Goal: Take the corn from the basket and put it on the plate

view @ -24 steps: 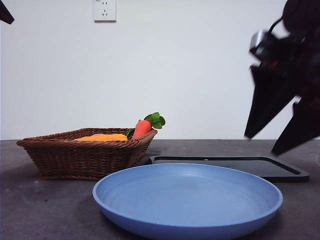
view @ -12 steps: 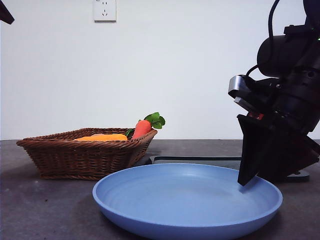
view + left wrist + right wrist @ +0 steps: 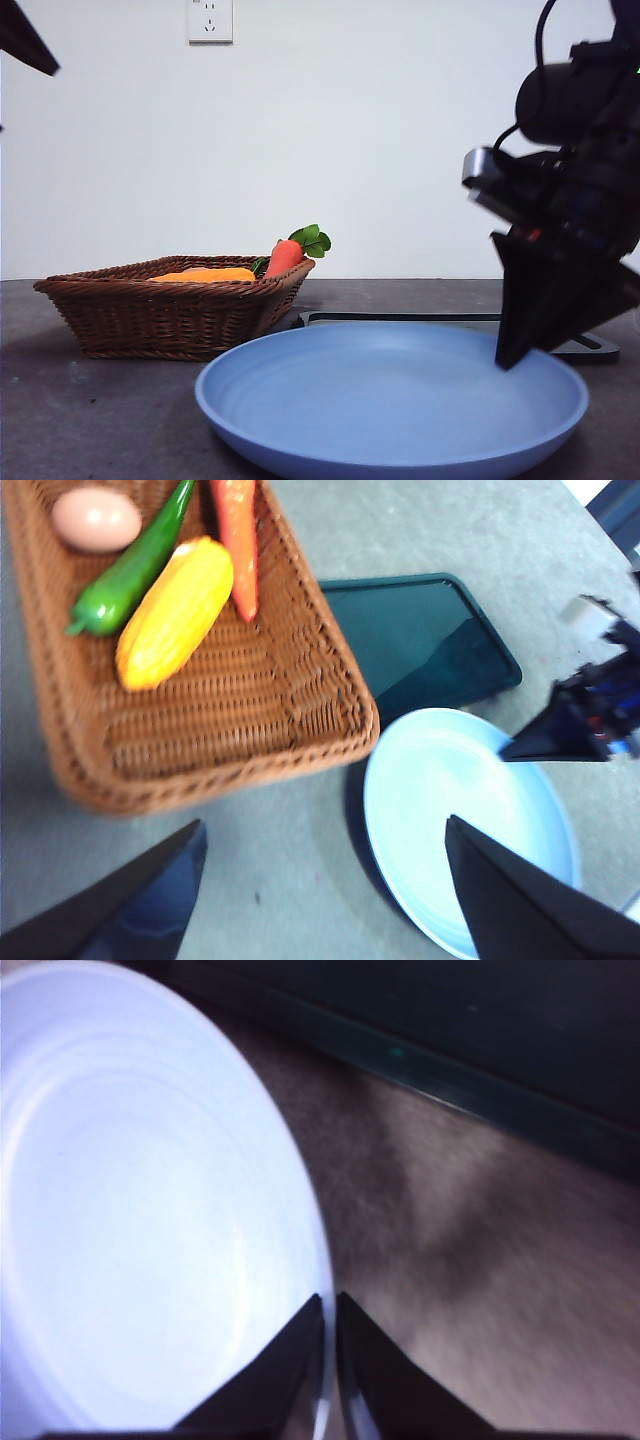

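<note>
Front view: the brown wicker basket stands on the grey table at the left, and only a low strip of the orange-yellow corn shows above its braided rim. An orange-red carrot with green leaves leans over the basket's right corner. The blue plate sits in the foreground, near the basket but apart from it. Behind the plate lies a flat black tray, partly hidden by the right gripper, which reaches down from the right edge with its tip at the plate's right rim. A black tip of the other arm shows at the top left corner. A white wall socket is on the wall.

Left wrist view: the left gripper hangs above the table between basket and plate, its jaws spread wide and holding nothing. The corn lies loose in the basket, touching a green pepper on one side and the carrot on the other; a pinkish egg rests near the pepper. The tray lies just beside the basket and the plate. The right gripper's dark tip meets the plate's far rim.

Right wrist view: the right gripper's jaws are pinched on the plate's rim, with only a thin slit between them. Bare table and the tray's edge lie beyond.
</note>
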